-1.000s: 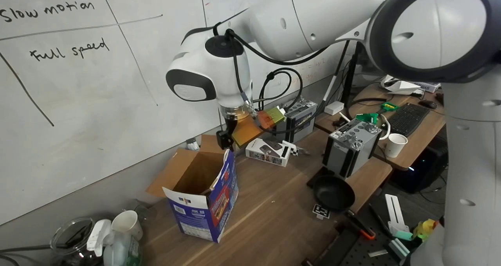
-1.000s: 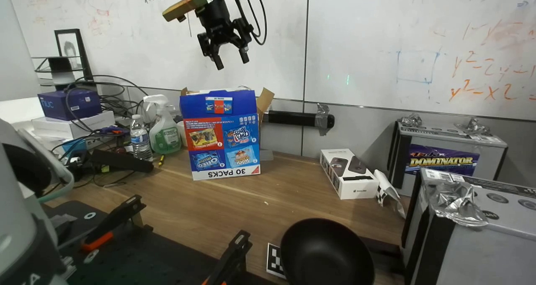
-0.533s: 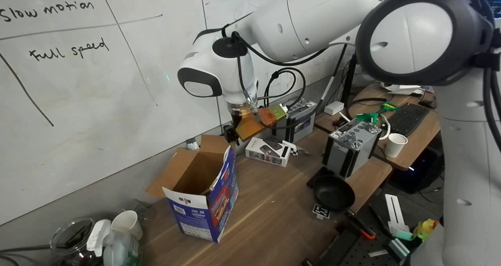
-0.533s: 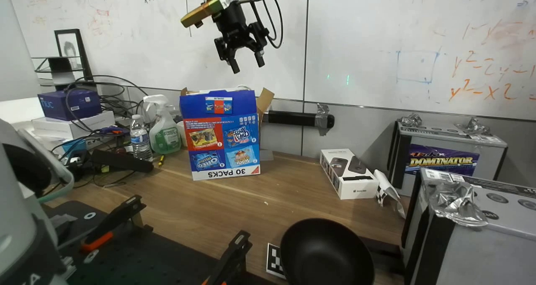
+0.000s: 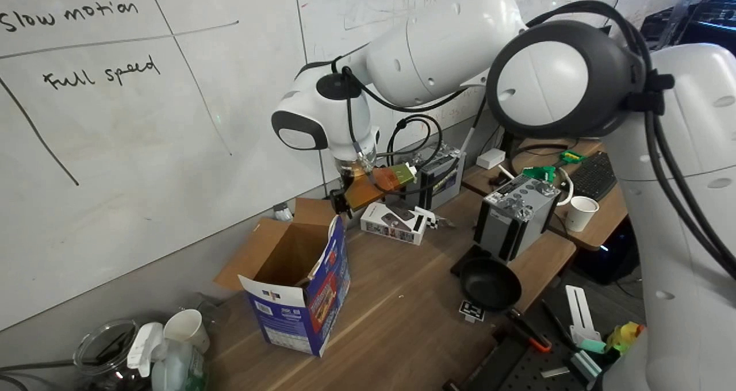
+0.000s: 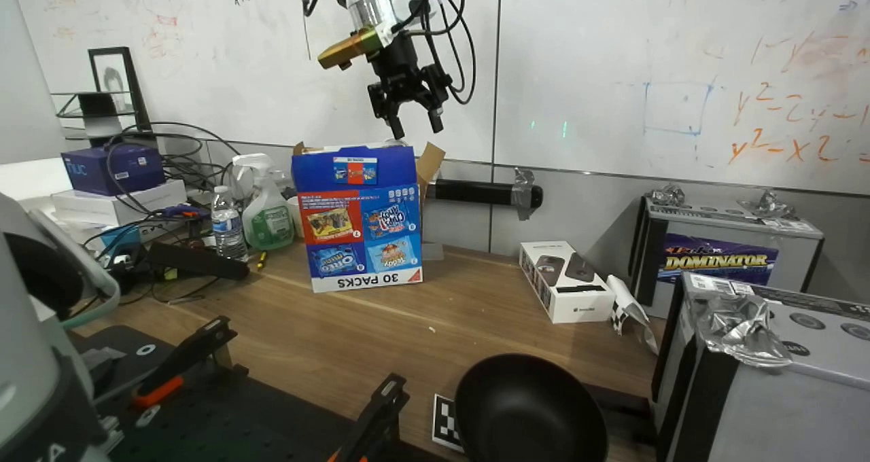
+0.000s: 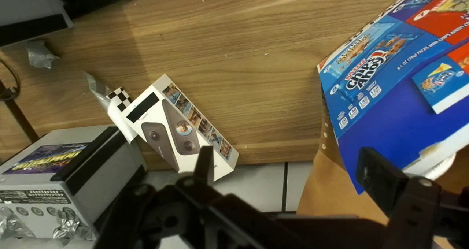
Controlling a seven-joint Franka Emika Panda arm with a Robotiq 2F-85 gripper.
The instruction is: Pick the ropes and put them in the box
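The box (image 5: pixel 287 322) stands on the table with its top flaps spread, its blue printed sides showing in both exterior views. From the wrist, its blue front (image 7: pixel 373 95) fills the right side. Just behind that flap's edge a short piece of white rope (image 7: pixel 441 166) shows; the rest of the ropes is hidden. My gripper (image 6: pixel 417 129) hangs above the box's far right corner, fingers pointing down and spread. In the wrist view one of the fingers (image 7: pixel 377 168) overlaps the blue flap, and nothing is between the gripper's (image 7: pixel 287 159) jaws.
A white product box (image 6: pixel 567 282) lies right of the carton, near two grey battery-like blocks (image 6: pixel 727 244). A black pan (image 6: pixel 530 407) sits toward the front. Left of the carton stand a spray bottle (image 6: pixel 267 207) and a water bottle (image 6: pixel 229 224). The whiteboard wall (image 5: pixel 144 149) rises close behind.
My gripper has moved right and away from above the carton's middle, then come down a little. The arm's elbow has swung lower. The jaws stay open; the box has not moved.
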